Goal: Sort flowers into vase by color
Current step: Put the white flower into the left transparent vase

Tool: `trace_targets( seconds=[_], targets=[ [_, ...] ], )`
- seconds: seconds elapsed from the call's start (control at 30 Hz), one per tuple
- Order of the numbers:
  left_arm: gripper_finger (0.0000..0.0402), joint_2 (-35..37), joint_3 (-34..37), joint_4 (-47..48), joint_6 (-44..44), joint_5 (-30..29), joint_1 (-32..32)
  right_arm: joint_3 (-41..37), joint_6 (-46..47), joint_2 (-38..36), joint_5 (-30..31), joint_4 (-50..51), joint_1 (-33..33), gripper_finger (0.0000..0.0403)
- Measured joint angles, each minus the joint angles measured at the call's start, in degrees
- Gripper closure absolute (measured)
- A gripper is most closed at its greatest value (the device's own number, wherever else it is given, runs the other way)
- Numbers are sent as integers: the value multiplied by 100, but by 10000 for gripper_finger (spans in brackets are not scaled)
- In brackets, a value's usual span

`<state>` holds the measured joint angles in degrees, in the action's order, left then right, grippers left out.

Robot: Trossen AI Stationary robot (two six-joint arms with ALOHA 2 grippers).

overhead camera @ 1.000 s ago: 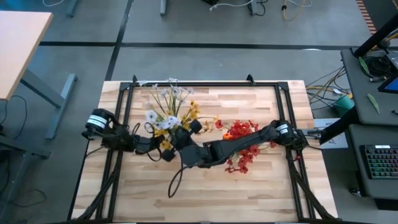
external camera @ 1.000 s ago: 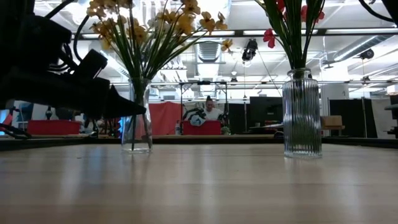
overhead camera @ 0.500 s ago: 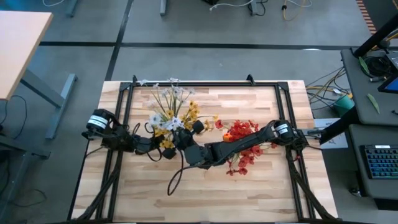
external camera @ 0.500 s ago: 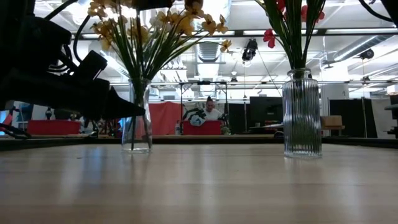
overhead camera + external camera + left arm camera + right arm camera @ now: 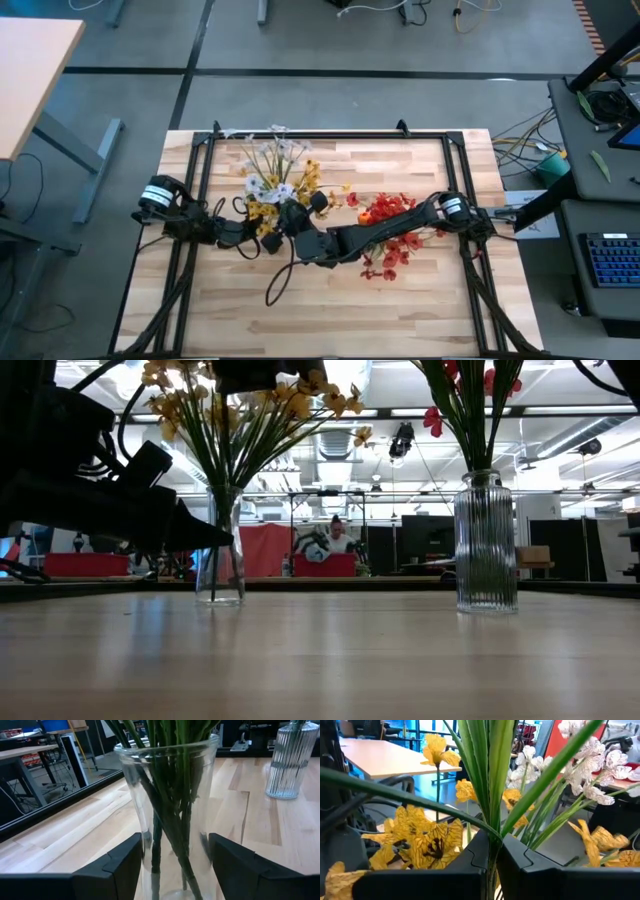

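Observation:
A smooth clear vase [image 5: 170, 795] stands on the table's left half, holding green stalks with yellow and white flowers [image 5: 275, 185]. My left gripper [image 5: 175, 865] is at the vase's lower part, one finger on each side, shut on it. My right gripper [image 5: 492, 855] reaches across from the right, above this vase among the blossoms [image 5: 293, 215]. It is shut on a green flower stalk. A ribbed glass vase [image 5: 486, 545] with red flowers [image 5: 390, 230] stands on the right half. My left gripper holds the clear vase's lower wall [image 5: 145, 845] between its two fingers [image 5: 120, 865], coming level from the table's left. The vase stands upright with its base on the table. My right gripper pinches a green stalk with long leaves [image 5: 491, 837] between its two fingers, held level. The stalk runs upright across the fingers. Its lower end is hidden below them.
A black frame [image 5: 330, 135] runs around the tabletop. Bare wood lies along the near edge [image 5: 330, 320]. A dark cable loop [image 5: 280, 285] hangs under my right arm. Beyond the table are desks, screens and a person far off [image 5: 335, 530].
My right gripper has come down a little over the clear vase with its stalk, and its dark body now shows at the top of the low view. The white blossoms have shifted slightly toward the far edge. The clear vase has stayed in place.

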<state>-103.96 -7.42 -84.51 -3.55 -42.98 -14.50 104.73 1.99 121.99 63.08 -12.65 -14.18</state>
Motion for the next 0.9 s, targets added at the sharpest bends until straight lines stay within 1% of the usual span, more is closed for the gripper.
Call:
trace_targets(
  seconds=[0.27, 0.37, 0.7, 0.9],
  targets=[
    [200, 1, 2, 2, 0, 0, 0, 0, -3, 29, -1, 35, -4, 390],
    [200, 0, 2, 2, 0, 0, 0, 0, 23, 29, -1, 83, -2, 382],
    [200, 2, 4, 4, -22, 0, 0, 0, 182, -27, 0, 538, -25, 299],
    [200, 2, 4, 7, -48, 0, 0, 2, -155, -195, 7, 507, -199, 263]
  ],
)
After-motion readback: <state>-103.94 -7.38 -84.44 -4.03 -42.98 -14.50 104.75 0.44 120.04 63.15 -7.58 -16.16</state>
